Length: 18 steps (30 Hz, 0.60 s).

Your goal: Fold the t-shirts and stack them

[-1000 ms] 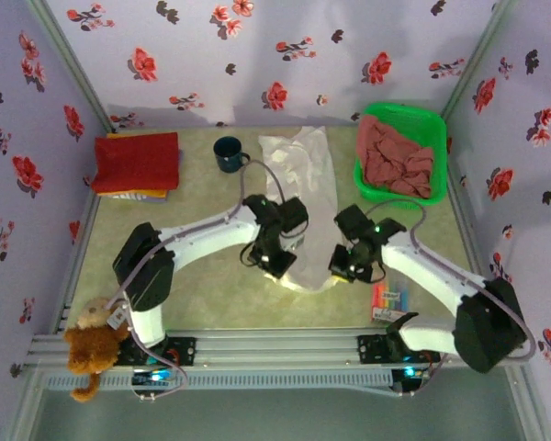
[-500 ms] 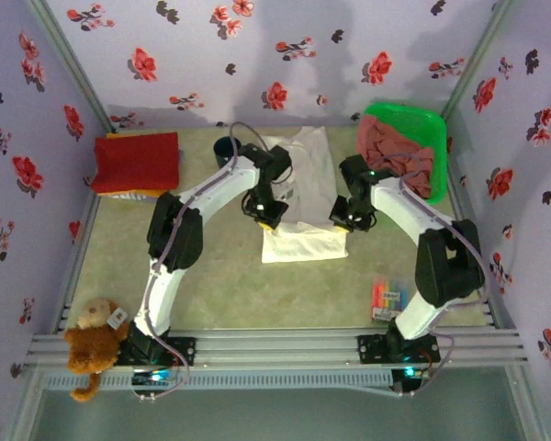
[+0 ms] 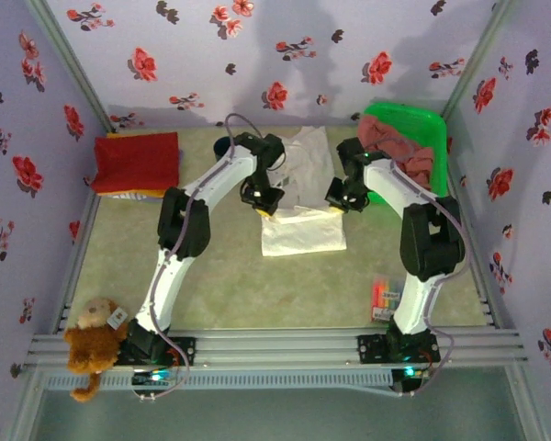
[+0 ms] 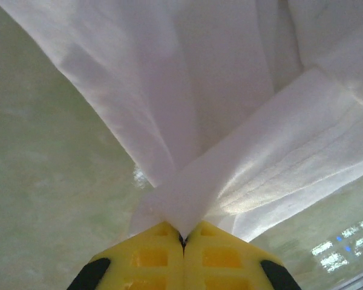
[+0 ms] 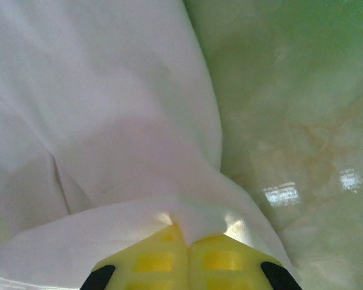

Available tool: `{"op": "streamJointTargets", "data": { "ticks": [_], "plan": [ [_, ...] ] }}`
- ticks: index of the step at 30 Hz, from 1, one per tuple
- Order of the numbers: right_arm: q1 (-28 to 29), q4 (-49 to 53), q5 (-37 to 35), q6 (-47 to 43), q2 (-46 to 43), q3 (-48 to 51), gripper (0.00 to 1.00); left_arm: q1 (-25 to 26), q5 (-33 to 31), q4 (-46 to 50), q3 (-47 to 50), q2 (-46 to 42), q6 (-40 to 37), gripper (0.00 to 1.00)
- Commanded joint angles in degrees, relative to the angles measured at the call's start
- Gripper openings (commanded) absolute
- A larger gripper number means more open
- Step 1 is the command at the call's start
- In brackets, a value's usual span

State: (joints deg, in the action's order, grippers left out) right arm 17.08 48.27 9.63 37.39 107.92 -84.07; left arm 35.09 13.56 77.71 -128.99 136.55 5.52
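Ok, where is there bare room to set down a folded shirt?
Widest bare patch: the table between the near edge of the white t-shirt and the front rail. A second: in front of the red t-shirt, left of the left arm. Crowded: the far strip, with left gripper, right gripper and green basket. Marker pack near right.

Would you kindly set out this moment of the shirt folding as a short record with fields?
Being folded: white cloth t-shirt, mid-table
Left gripper: shut on the shirt's edge, left side
Right gripper: shut on the shirt's edge, right side
Stack: folded red cloth t-shirt, far left corner
Waiting: dusty-pink cloth shirts in green plastic basket, far right
Bystander: brown teddy bear, near left edge
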Motion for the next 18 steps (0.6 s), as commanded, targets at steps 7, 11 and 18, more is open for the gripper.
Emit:
{"op": "streamJointTargets", "data": {
  "ticks": [7,11,18],
  "plan": [
    [-2.27,0.79,-1.19,-1.55,5.07,-5.94,0.00,-1.89,-0.01,-2.65,-5.17,3.03,-1.89,0.01],
    [-2.64,1.36,-1.24,-1.94,6.88,-9.49,0.02,-2.34,0.28,-1.55,-11.33,5.47,-1.84,0.03],
    [-3.22,3.47,-0.15,-3.98,7.41,-15.40,0.45,-4.56,-0.86,-0.54,-14.89,6.33,0.19,0.45]
  ]
}}
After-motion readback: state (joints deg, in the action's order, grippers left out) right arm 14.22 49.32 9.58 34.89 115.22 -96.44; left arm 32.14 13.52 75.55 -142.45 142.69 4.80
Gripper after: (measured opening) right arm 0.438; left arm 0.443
